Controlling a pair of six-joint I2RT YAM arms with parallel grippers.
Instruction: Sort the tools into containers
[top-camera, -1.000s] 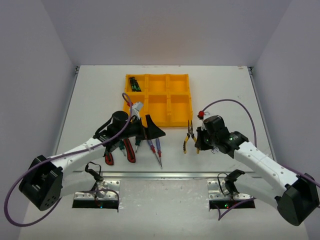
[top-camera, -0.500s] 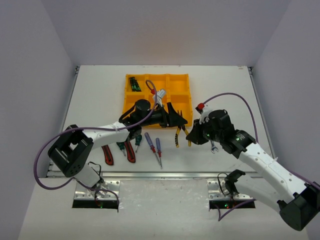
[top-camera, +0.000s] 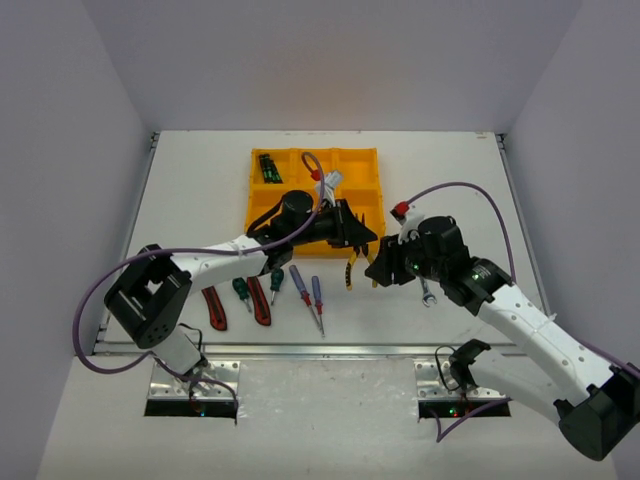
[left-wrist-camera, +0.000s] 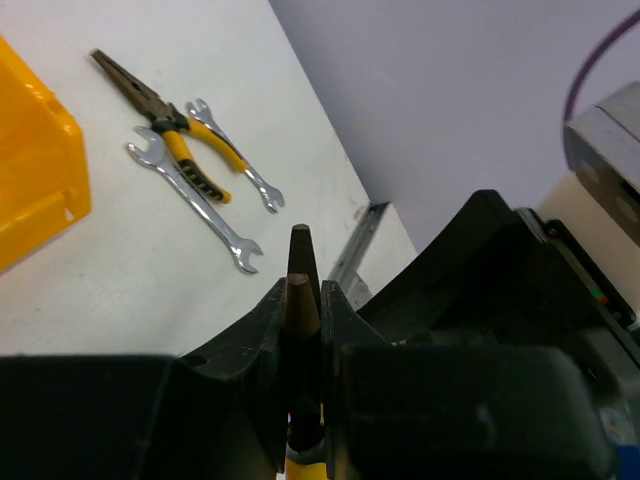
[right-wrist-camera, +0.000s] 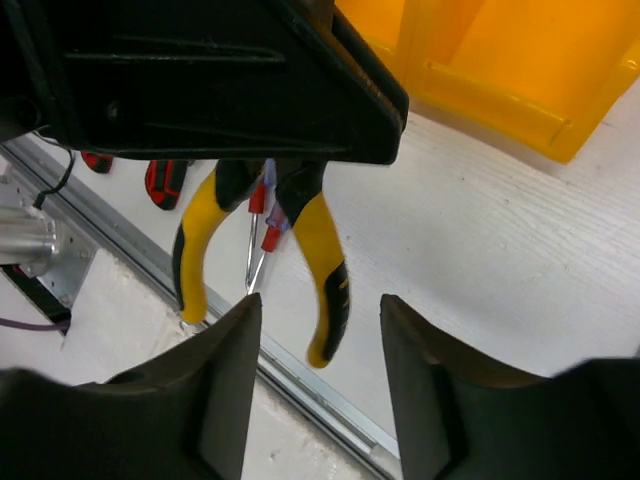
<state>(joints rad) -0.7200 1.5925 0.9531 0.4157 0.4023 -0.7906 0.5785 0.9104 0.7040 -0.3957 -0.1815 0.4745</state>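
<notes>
Plainly the left pincer (left-wrist-camera: 300, 300) is clamped narrow on the dark metal nose of the yellow-handled pliers (right-wrist-camera: 305, 235). The tip pokes out between its fingers and the two handles hang free below. Held by the nose like that, the tool dangles straight and could probably be lowered handle-first into a compartment.

Facing it, the right pincer (right-wrist-camera: 320, 320) stands about a third open and grips nothing. Its fingers sit either side of just one hanging handle, and from the wrist view I cannot quite tell whether the longer handle brushes one. The pairing reads as a pass between the arms, with the left one carrying because it is nearer the tray.

The pliers hang over the surface (top-camera: 450, 180), just off the near right edge of the yellow tray (top-camera: 357, 168). Its far-left compartment holds the slim dark green drivers (top-camera: 270, 167); the others look bare.

Further out, a second pair of pliers (left-wrist-camera: 175, 145), a long wrench (left-wrist-camera: 195, 205) and a shorter wrench (left-wrist-camera: 258, 185) lie together right of the tray. Purple-handled screwdrivers (top-camera: 300, 285), green-handled screwdrivers (top-camera: 240, 290) and red-black utility knives (top-camera: 217, 308) lie in a row in front of the tray, not yet sorted
</notes>
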